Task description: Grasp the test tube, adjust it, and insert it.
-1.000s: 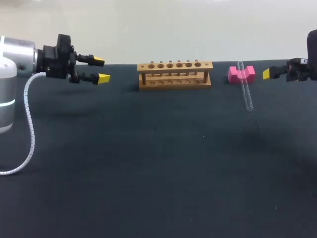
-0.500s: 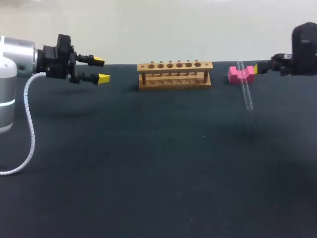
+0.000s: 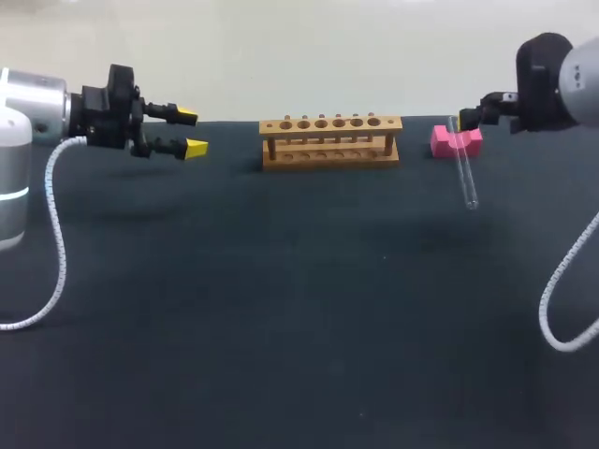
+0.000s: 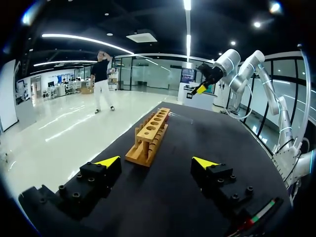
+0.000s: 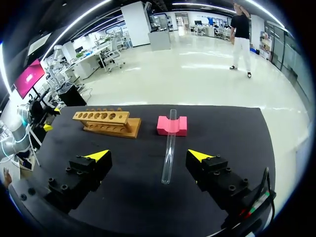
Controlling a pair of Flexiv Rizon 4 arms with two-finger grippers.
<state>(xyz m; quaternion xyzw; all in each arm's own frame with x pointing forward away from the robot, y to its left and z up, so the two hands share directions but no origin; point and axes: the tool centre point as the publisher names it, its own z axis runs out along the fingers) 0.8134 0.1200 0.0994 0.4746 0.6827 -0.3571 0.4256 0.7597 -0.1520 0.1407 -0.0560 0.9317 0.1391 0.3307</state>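
test tube (image 3: 464, 170) clear | block (image 3: 444, 140) pink | rack (image 3: 330, 140) tan wood | table (image 3: 281, 309) black | fingers (image 3: 196, 147) yellow-tipped

No legible text, label, number or sign on any item; the wooden rack (image 3: 330, 140) carries no readable marking; the pink block (image 3: 442, 142) beside the rack, the test tube (image 3: 464, 170) resting on that block, and the tabletop (image 3: 281, 309) likewise show none.

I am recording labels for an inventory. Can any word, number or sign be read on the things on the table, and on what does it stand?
None: no print shows on the wooden test tube rack, the test tube, the pink block or the black table.
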